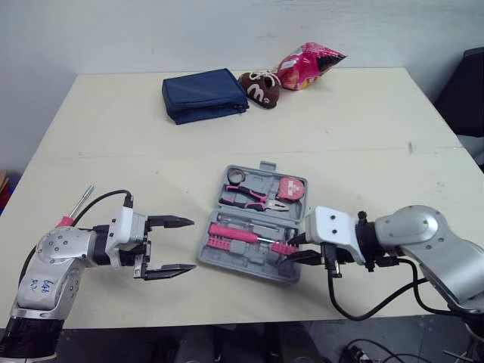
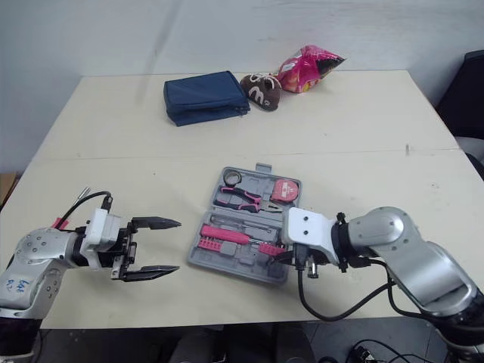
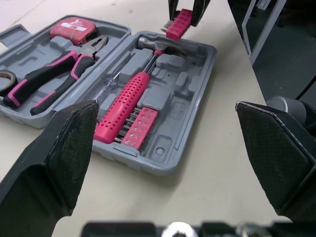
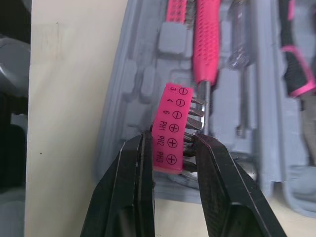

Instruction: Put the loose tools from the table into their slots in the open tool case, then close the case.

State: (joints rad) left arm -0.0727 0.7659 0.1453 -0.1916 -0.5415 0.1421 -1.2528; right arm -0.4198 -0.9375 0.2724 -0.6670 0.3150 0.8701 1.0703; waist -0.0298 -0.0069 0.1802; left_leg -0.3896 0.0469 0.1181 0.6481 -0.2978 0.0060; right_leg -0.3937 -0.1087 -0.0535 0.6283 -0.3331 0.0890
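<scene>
Cream table (image 1: 363,136) is spreading out below the head camera. Along its far edge a navy zip pouch (image 1: 204,94), a brown plush toy (image 1: 259,87) and a pink snack bag (image 1: 308,66) are lying in a row. Nearer the front, the grey tool case (image 1: 242,266) is lying open. Pliers (image 1: 246,199), a tape measure (image 1: 290,189) and a roll of tape (image 1: 235,175) are sitting in its far half, and a pink-handled hammer (image 1: 233,233) is sitting in the near half. The left tool (image 1: 191,244) is hovering just left of the case with its fingers spread wide and nothing between them. The right tool (image 1: 296,248) is reaching in at the case's near right corner and is pinching a pink bit holder (image 1: 283,248).

From the left wrist, a second bit holder (image 3: 138,128) is lying seated beside the hammer's handle, while the held one is hanging past the hammer's head at the case's other end.

From the right wrist, both black fingers are clamping the held bit holder by its lower end. It is standing over the grey tray just beside the hammer's shaft. Whether it is touching the tray I cannot tell.
</scene>
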